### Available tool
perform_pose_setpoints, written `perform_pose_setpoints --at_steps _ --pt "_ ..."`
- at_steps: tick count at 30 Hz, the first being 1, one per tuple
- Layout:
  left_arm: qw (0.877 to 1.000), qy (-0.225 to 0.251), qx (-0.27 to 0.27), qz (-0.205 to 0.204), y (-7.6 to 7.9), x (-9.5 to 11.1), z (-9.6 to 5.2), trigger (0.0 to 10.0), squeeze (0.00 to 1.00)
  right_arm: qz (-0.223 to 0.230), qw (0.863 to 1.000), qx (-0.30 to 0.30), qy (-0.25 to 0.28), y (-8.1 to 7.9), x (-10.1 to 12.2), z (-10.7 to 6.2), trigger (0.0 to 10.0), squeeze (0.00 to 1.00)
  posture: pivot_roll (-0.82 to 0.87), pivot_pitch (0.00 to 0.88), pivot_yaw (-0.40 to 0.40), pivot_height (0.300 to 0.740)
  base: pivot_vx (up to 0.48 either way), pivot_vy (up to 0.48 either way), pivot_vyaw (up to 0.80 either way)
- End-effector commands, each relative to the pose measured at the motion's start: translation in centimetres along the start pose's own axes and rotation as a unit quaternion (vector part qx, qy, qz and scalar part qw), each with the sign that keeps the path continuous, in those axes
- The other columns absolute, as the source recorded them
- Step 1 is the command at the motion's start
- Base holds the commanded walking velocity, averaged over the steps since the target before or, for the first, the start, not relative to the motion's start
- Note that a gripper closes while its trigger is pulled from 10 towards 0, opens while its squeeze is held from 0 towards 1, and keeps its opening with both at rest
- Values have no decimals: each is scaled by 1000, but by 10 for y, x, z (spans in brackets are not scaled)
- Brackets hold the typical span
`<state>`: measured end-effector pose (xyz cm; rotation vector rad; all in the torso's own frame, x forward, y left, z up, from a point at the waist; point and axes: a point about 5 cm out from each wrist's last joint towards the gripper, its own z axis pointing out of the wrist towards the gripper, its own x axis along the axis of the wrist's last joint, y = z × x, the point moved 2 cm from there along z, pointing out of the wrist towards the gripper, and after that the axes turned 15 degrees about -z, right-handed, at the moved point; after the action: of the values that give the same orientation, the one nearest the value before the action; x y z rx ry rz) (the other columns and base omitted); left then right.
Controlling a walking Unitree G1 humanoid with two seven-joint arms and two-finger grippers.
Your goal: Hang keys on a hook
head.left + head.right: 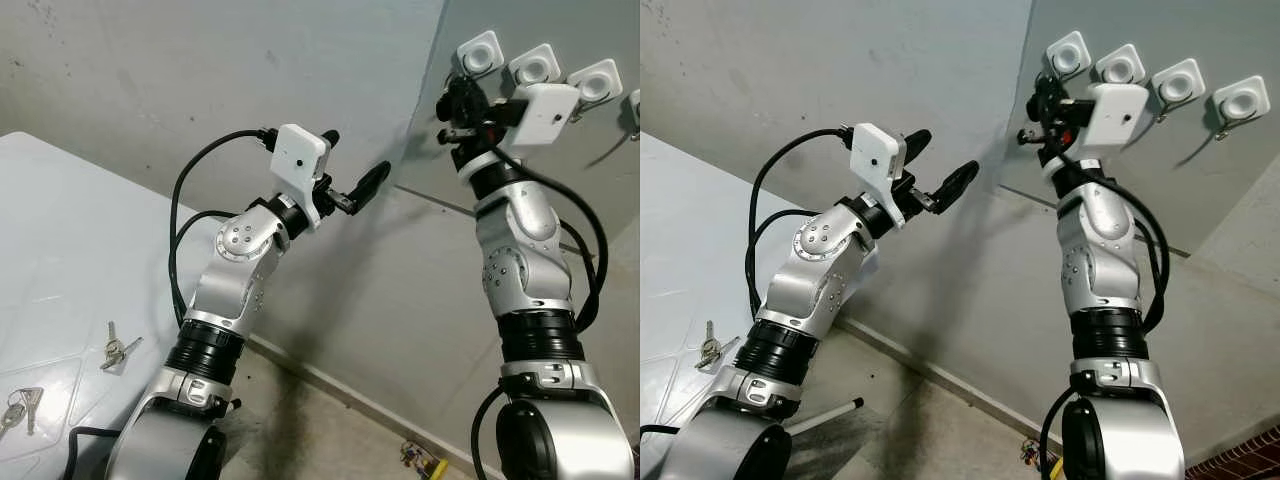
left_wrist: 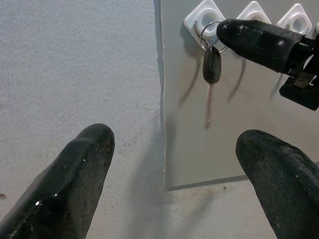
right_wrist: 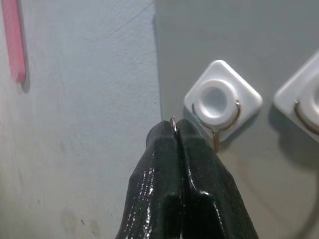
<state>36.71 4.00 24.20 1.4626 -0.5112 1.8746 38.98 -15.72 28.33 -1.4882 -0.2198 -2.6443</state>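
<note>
Right wrist view: right gripper (image 3: 175,130) pinched tight on the wire ring of the key (image 2: 212,64), just beside the first hook (image 3: 223,100).

Raised high against the grey panel (image 1: 560,190), fingertips pressed together with the ring's thin loop poking out between them. Left wrist view: key with dark head hanging blade-down below the leftmost of the white diamond hooks, ring up at the hook's wire. Left gripper (image 1: 938,165) held out toward the wall, fingers (image 2: 75,174) spread wide, holding nothing. Two more bunches of keys (image 1: 118,349) lying on the white table (image 1: 60,250), well apart from the hooks.
</note>
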Motion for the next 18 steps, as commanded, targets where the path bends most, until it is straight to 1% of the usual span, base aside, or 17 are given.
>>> perform_pose_setpoints --at_steps 1,7,10,18 --pt "1000 3 -15 13 7 6 4 10000 0 14 1000 -10 13 3 8 6 10000 0 -18 26 -47 711 0 0 0" --pt "1000 2 -23 12 11 5 4 10000 0 56 998 -21 12 6 8 9 10000 0 -17 23 -47 711 0 0 0" --pt "1000 2 -23 14 12 6 5 10000 0 94 995 -31 1 8 4 10 10000 0 -17 23 -47 711 0 0 0" --pt "1000 5 -18 14 9 8 3 10000 0 123 992 -37 -10 7 -1 7 10000 0 -7 27 -48 711 0 0 0"
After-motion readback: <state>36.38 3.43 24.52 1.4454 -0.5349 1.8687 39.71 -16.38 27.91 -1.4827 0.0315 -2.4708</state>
